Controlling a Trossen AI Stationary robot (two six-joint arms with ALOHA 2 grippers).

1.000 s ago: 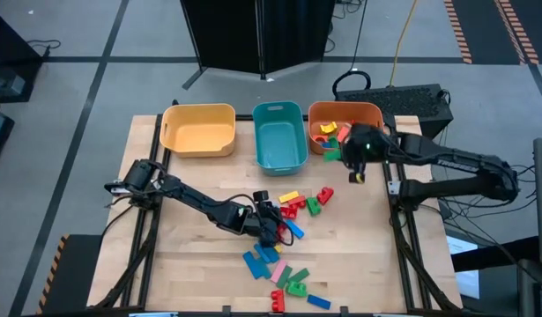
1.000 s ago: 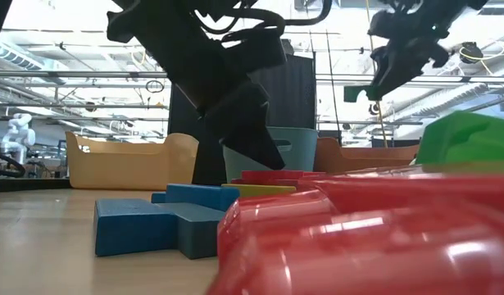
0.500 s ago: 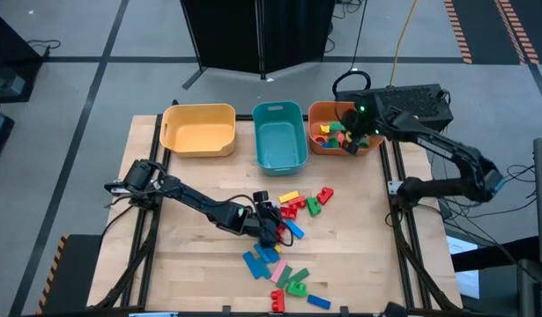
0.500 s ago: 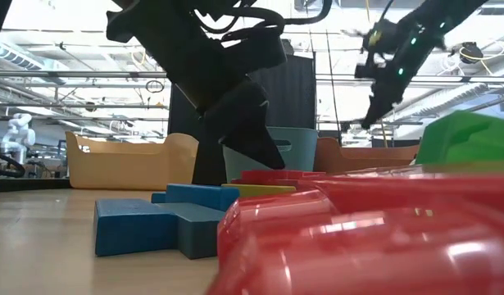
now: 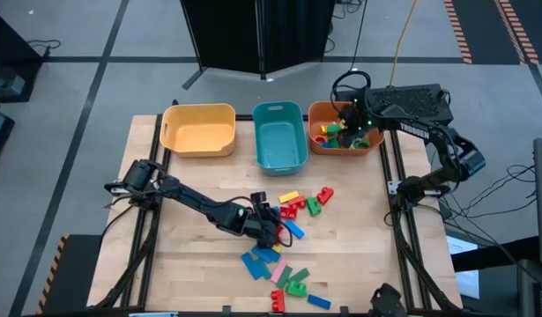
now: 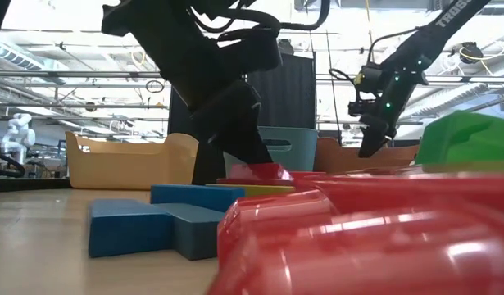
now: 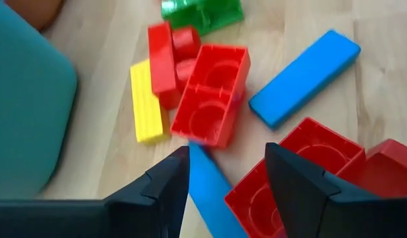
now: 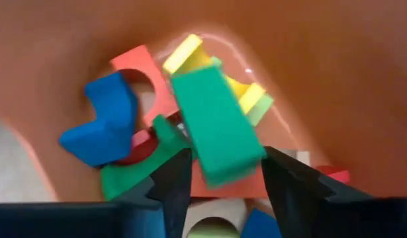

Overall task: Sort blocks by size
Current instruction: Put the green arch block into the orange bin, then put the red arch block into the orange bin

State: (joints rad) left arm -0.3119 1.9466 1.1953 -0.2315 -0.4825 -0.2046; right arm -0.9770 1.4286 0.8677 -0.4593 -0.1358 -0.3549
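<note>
Hovering over the far-right orange bin [image 5: 369,114], right gripper [image 8: 220,173] stands open, green block [image 8: 216,125] dropping onto small pieces there. Left gripper [image 7: 226,175], open, empty, sits low over the near pile [image 5: 284,269], probably selecting next.

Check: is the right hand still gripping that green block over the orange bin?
Apart. The right wrist view shows the green block clear of both fingers, dropping into the orange bin.

Wooden table [image 5: 200,264] bearing three plastic bins along its far edge: yellow bin [image 5: 198,129] at one end; teal bin [image 5: 279,135] in the middle; orange bin [image 5: 316,114] at the other end; grey floor [image 5: 77,70] around; dark cabinet [image 5: 257,35] behind.
</note>
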